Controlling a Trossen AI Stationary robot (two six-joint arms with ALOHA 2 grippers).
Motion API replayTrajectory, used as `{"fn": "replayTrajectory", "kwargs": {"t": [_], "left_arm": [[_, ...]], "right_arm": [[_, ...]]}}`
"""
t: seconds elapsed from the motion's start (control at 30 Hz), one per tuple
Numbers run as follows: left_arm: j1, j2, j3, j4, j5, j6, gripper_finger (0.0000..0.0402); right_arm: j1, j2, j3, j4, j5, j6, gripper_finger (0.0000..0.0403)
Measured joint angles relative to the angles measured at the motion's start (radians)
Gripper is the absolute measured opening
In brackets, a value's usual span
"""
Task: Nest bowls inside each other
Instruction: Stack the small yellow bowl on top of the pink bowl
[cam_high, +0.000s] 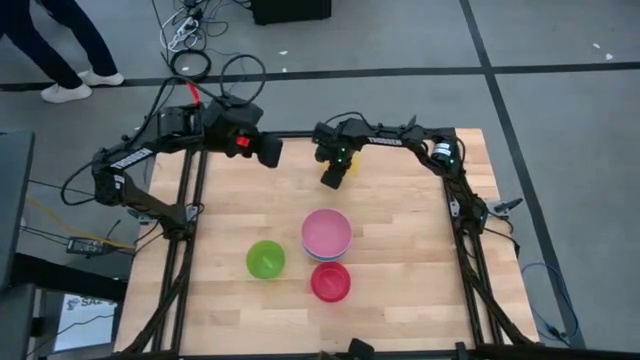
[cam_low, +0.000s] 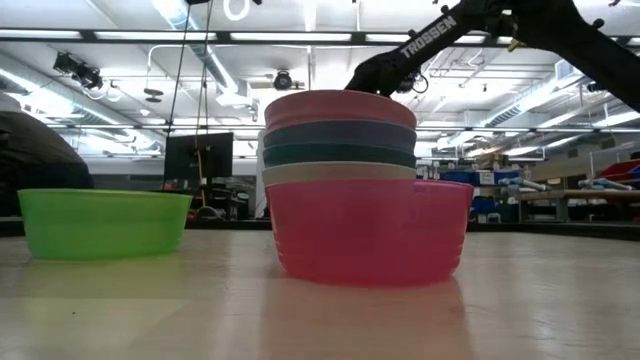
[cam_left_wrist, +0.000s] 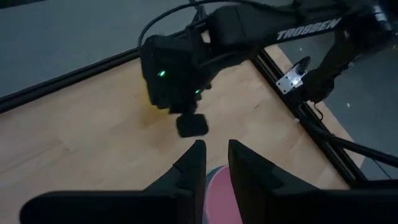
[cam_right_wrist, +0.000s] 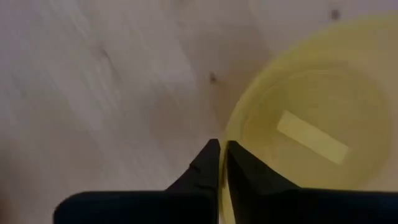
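Note:
A yellow bowl (cam_right_wrist: 311, 124) sits by its base on the wooden table (cam_high: 400, 250) near the far edge, mostly hidden under my right gripper (cam_high: 333, 178) in the high view. That gripper is shut on the bowl. At mid-table stands a stack of bowls with a pink one on top (cam_high: 326, 233); the low view shows blue, teal and white rims below it (cam_low: 340, 155). A red bowl (cam_high: 330, 282) and a lime green bowl (cam_high: 265, 259) stand apart, nearer the front. My left gripper (cam_left_wrist: 216, 163) hangs above the table's far left, narrowly open and holding nothing. My right gripper pinches the yellow bowl's rim (cam_right_wrist: 226, 135) on the side toward the table's left, one finger (cam_right_wrist: 249, 174) inside the bowl and one (cam_right_wrist: 202, 168) outside. The fingers come from above, pointing steeply down. The bowl sits upright with its base on the table.
Black frame rails (cam_high: 190, 230) run along the table's left and right sides. Bare wood lies to the right of the stack and along the front. A person's legs (cam_high: 70, 60) show on the floor beyond the far left corner.

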Motion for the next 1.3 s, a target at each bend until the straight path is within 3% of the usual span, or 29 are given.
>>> {"fn": "replayTrajectory", "kwargs": {"t": [0.13,0.27,0.43,0.57,0.83,1.13,1.3], "left_arm": [[0.011,0.000,0.000,-0.098,-0.002,0.022,0.0076],[0.014,0.000,0.000,-0.254,-0.003,0.068,0.0076],[0.014,0.000,0.000,-0.430,-0.027,0.140,0.0076],[0.014,-0.006,-0.037,-0.391,-0.030,0.190,0.0076],[0.005,-0.009,-0.172,-0.295,-0.001,0.183,0.0076],[-0.069,-0.009,-0.306,-0.227,0.112,0.062,0.0076],[-0.126,-0.009,-0.355,-0.226,0.139,0.002,0.0076]], "right_arm": [[0.007,-0.067,-0.001,-0.064,0.020,-0.009,0.0002],[0.039,-0.226,-0.001,-0.110,-0.071,0.029,0.0001],[0.172,-0.436,0.000,-0.141,-0.130,0.099,0.0001],[0.316,-0.536,0.001,-0.106,-0.149,0.209,0.0000],[0.506,-0.479,0.000,-0.033,-0.082,0.336,0.0000],[0.539,-0.349,-0.001,-0.025,-0.104,0.343,0.0002],[0.540,-0.309,-0.001,-0.025,-0.126,0.344,0.0034]]}}
